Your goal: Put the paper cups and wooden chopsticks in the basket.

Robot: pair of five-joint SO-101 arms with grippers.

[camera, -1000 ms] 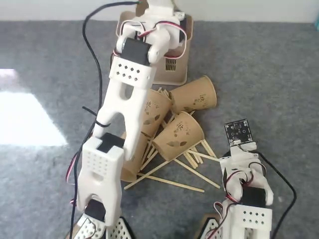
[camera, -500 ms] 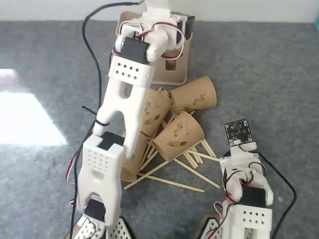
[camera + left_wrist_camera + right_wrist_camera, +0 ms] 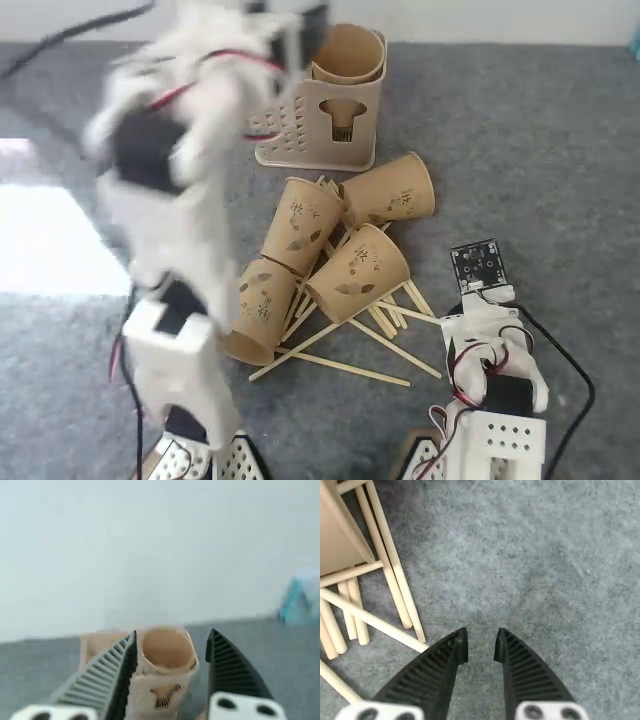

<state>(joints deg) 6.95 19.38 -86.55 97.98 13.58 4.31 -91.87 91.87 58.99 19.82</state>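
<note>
A beige basket [image 3: 322, 125] stands at the back of the grey carpet with one paper cup [image 3: 346, 52] upright inside it. Several more paper cups [image 3: 358, 272] lie on their sides in a heap over scattered wooden chopsticks [image 3: 345, 368]. My left arm [image 3: 170, 150] is blurred, raised beside the basket. My left gripper [image 3: 172, 637] is open and empty, and the basket [image 3: 160, 695] and its cup [image 3: 167, 647] show beyond it. My right gripper [image 3: 480, 644] hangs low over bare carpet, slightly open and empty, beside chopsticks [image 3: 390, 565] and a cup's edge [image 3: 340, 535].
The right arm [image 3: 490, 340] rests at the front right, just right of the chopstick pile. A bright sunlit patch [image 3: 50, 240] lies on the carpet at the left. A white wall runs behind the basket, with a blue object [image 3: 300, 600] at the far right.
My left arm has swung up and to the left, away from over the basket, and the cup inside the basket is now uncovered. The right arm has stayed still.
</note>
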